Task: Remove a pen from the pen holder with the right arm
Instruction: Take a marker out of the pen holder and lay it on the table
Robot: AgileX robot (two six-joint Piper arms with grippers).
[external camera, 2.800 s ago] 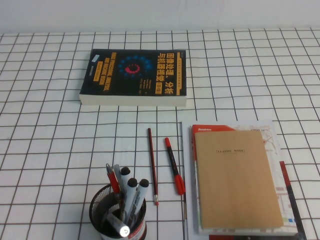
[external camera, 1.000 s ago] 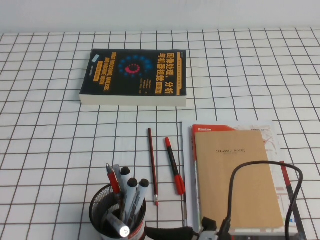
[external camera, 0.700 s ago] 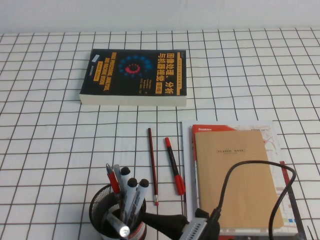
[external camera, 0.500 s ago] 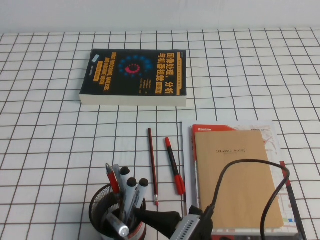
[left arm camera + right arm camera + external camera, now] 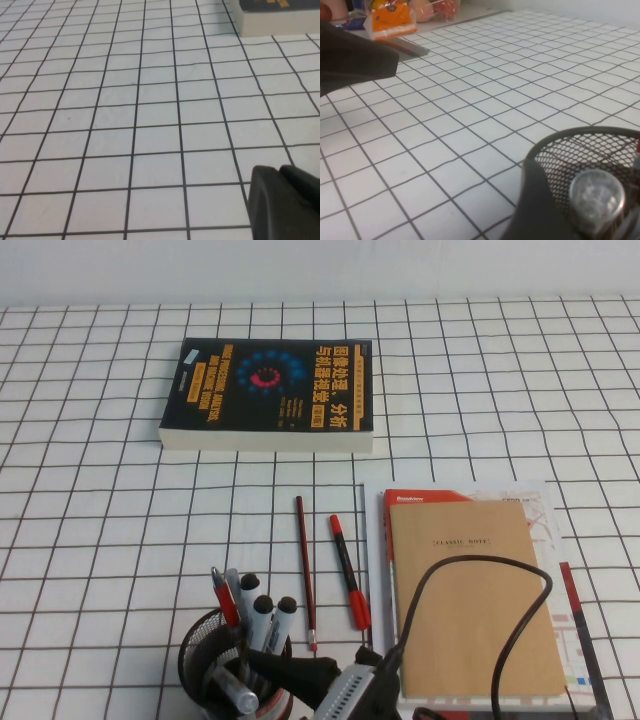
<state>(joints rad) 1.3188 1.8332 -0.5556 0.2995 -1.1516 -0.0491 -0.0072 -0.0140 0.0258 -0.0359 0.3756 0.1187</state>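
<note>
The right arm has swung in from the worktop's (image 5: 100, 520) near right corner and travelled left along the near edge, so the right gripper (image 5: 290, 672) now reaches the pen holder (image 5: 197, 675), which it had already reached a second ago. The silver-capped pen (image 5: 232, 692) inside still leans as it did before, which suggests the gripper has not nudged the contents. The left gripper (image 5: 282, 202) does not show in the high view. Its own camera shows only a dark edge of it over bare checked cloth, near a corner of the book (image 5: 268, 392) that lies toward the far edge, and whether it is spread or pressed together cannot be told. The pen holder stands at the near edge, left of centre, with the black-capped markers (image 5: 262, 615) upright in it. Just beside it, the right gripper is spread wide and holds nothing: one finger lies against the mesh rim and the other is well clear of it. The arm's cable (image 5: 470, 562) loops over the notebook (image 5: 470, 600) on the right. Between holder and notebook, a pencil (image 5: 304, 570) and a red pen (image 5: 350, 575) lie loose. The approach looks nearly finished. What remains, I judge, is to bring one pen between the jaws, close on it and lift it out.
</note>
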